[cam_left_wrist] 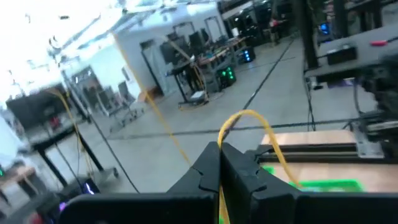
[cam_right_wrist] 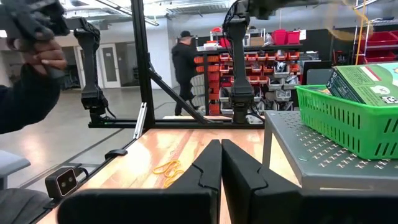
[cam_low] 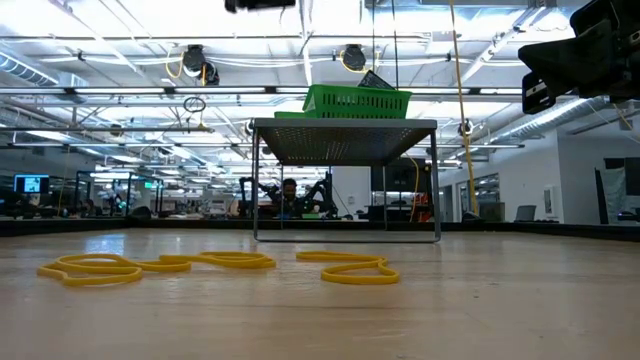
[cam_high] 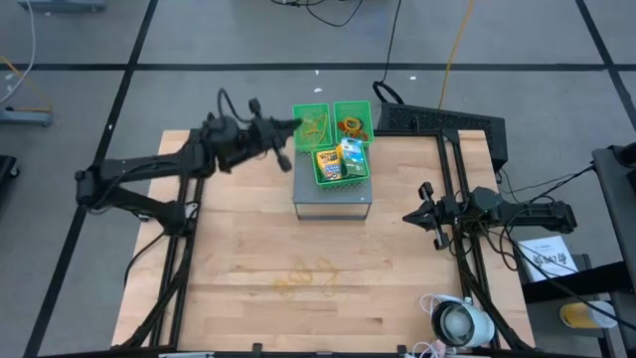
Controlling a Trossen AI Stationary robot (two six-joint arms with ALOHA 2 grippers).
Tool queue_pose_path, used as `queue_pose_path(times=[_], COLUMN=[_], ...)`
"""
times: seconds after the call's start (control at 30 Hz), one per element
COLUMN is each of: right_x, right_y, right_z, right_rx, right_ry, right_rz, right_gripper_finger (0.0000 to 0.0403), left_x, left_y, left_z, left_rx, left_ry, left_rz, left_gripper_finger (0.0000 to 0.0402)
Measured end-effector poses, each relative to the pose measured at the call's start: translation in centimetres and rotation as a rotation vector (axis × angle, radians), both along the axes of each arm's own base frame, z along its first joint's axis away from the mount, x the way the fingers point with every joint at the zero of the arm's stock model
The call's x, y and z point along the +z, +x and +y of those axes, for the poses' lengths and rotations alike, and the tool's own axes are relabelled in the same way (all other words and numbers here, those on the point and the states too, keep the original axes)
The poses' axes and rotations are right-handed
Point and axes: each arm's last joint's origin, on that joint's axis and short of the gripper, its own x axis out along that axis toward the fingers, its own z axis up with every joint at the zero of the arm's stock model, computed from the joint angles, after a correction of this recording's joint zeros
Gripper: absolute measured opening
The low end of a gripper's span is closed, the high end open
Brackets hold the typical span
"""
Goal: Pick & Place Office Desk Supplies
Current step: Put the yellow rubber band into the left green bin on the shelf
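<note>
My left gripper [cam_high: 288, 134] is beside the far left green bin [cam_high: 313, 124] on the grey stand [cam_high: 333, 204]. It is shut on a yellow rubber band [cam_left_wrist: 249, 115]. That bin holds a tangle of rubber bands. The far right bin holds coloured rings [cam_high: 350, 125]. The near bin holds a crayon box [cam_high: 329, 164] and a green-white packet [cam_high: 353, 157]. More rubber bands [cam_high: 308, 276] lie flat on the table, and they also show in the low view [cam_low: 160, 265]. My right gripper [cam_high: 410, 215] is shut and empty, right of the stand. My left gripper pinches one yellow rubber band between its two fingers [cam_left_wrist: 205, 177], coming from the table's left. A strand runs down between the fingers [cam_left_wrist: 219, 202]. A loop of the band [cam_left_wrist: 239, 117] arcs out past the fingertips, and one strand [cam_left_wrist: 283, 163] falls toward the green bin. The band is clear of the table.
A white round device with cables [cam_high: 457, 323] sits at the table's near right corner. The stand [cam_low: 345, 130] rises on thin legs mid-table at the far side. A person's hand and sleeve [cam_right_wrist: 31, 68] show beyond the table's edge in the right wrist view.
</note>
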Motion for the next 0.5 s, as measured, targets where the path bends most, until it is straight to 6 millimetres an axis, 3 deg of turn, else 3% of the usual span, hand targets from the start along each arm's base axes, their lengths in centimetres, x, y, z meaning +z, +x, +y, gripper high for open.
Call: queue_pose_path(times=[0.27, 0.5], right_x=[0.0, 0.0], right_y=[0.0, 0.0], right_z=[0.0, 0.0], right_rx=[0.0, 0.0], right_ry=[0.0, 0.0], right_rz=[0.0, 0.0], right_gripper_finger=[0.0, 0.0], left_x=[-2.3, -5.9], left_y=[1.3, 3.0], left_z=[6.0, 8.7], left_rx=[0.056, 0.113], left_ry=[-0.087, -0.162], left_rz=[-0.044, 0.043], left_gripper_finger=[0.0004, 0.0004])
